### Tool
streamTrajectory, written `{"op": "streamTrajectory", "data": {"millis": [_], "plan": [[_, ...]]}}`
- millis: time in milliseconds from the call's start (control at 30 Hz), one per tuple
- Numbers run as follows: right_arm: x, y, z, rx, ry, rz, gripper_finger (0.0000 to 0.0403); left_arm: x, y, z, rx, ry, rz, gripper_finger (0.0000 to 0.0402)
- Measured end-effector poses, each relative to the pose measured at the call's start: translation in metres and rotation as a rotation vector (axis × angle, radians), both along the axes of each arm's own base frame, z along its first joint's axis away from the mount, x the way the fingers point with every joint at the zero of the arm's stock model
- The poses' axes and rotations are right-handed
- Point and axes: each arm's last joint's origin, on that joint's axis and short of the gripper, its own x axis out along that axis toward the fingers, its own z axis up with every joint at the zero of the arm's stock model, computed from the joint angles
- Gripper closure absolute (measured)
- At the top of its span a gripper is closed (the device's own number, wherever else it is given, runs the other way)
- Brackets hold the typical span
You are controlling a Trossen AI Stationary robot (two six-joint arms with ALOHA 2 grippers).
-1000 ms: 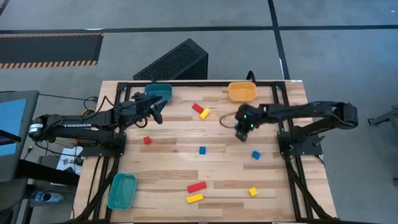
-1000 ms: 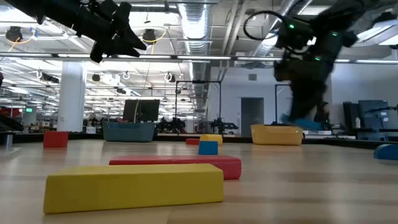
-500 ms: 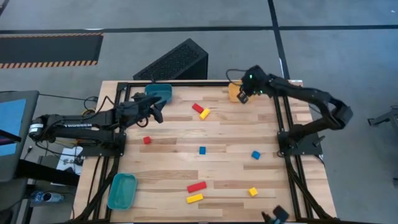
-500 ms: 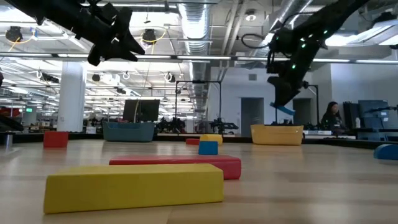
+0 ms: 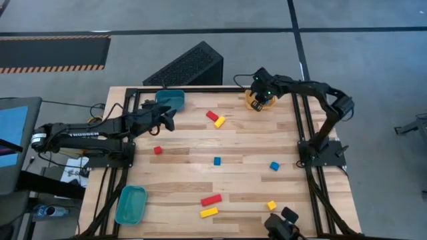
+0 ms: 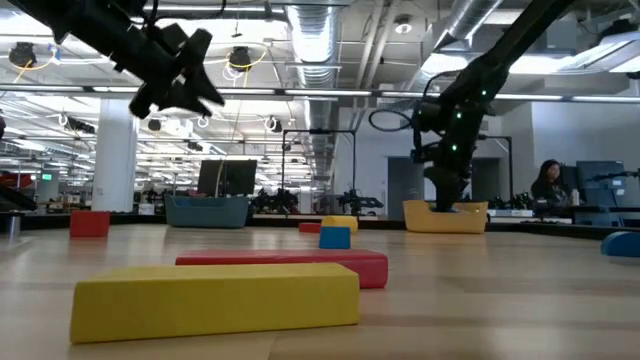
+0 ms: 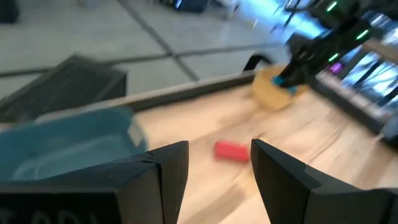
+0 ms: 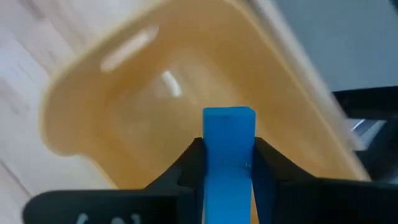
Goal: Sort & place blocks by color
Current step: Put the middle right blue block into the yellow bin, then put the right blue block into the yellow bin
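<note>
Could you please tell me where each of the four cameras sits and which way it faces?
High: overhead, straight down on the table; both arms.
Low: at tabletop height, level across it; arms enter from above.
Left wrist: past its open fingers toward the teal bin.
Right wrist: down into the orange bin; its end effector grips a blue block.
All four share the orange bin.

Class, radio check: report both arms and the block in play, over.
Right gripper over orange plastic bin, jaws clamped on small blue block. Left gripper open, empty, beside teal bin. Nothing in the way.
</note>
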Motion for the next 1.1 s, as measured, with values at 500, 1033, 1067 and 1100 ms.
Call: {"op": "streamTrajectory", "data": {"millis": [500,1033,1067,1100], "plan": [[-0.003,0.011,0.026,-0.011,-0.097,-0.125,0.017,-0.008,-0.001,-0.013,-0.104,0.075,0.081,0.0239],[-0.022,0.146,0.052,0.398,-0.261,0.125,0.0184,-0.008,-0.001,-0.013,-0.116,0.045,0.111,0.0239],[-0.025,0.156,0.047,0.418,-0.241,0.135,0.0184,-0.008,-0.001,-0.012,-0.122,0.037,0.113,0.0239],[-0.028,0.166,0.042,0.435,-0.226,0.15,0.0184,-0.008,-0.001,-0.012,-0.129,0.032,0.111,0.0239]]}}
